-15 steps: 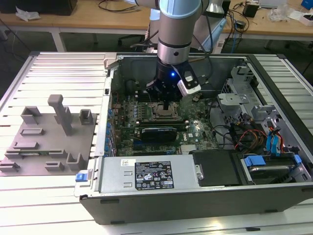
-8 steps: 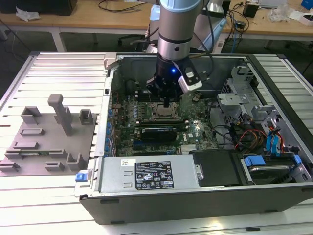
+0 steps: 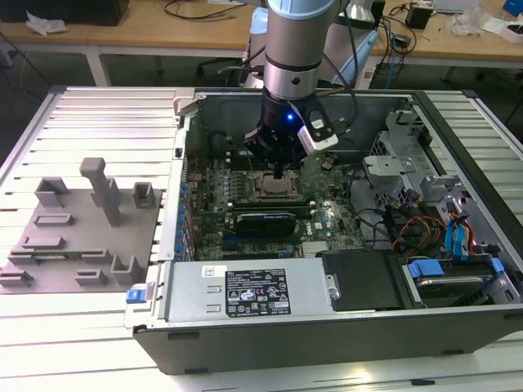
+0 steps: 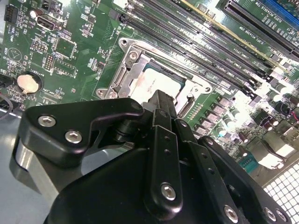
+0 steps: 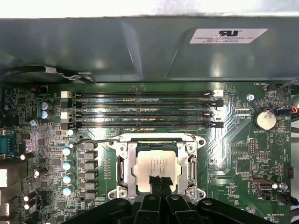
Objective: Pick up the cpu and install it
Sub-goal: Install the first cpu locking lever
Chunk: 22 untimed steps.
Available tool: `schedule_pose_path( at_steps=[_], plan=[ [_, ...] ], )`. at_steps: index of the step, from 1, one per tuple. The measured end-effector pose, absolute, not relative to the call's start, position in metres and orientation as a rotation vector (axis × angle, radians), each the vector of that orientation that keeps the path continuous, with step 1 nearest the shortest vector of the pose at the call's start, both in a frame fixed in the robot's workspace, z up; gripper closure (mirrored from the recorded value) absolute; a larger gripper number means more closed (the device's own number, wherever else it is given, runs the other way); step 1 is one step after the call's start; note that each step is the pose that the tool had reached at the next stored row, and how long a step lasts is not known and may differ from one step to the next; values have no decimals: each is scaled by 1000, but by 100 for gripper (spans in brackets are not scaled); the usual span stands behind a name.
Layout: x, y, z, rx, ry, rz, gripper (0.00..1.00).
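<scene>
Lying flat inside the silver metal socket frame [image 5: 122,161] on the green motherboard [image 5: 233,140]: the small square cpu with silver-grey top [image 5: 156,165]. Directly over one edge of it, the black gripper [image 5: 159,179], jaws drawn together, tips side by side, gripping nothing; touching the chip or not, cannot tell. Around all this, the open grey computer case [image 3: 245,347].

Printed white label [image 5: 228,35] on grey case wall [image 5: 140,51]
</scene>
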State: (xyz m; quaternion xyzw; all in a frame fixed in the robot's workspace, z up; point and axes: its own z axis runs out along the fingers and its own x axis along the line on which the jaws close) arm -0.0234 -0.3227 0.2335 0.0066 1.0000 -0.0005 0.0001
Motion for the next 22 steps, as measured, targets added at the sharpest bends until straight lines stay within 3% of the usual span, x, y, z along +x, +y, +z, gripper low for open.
schedule_pose_path(
  at_steps=[22],
  plan=[
    [-23,-323,253,21,3141,-1,89]
  ],
)
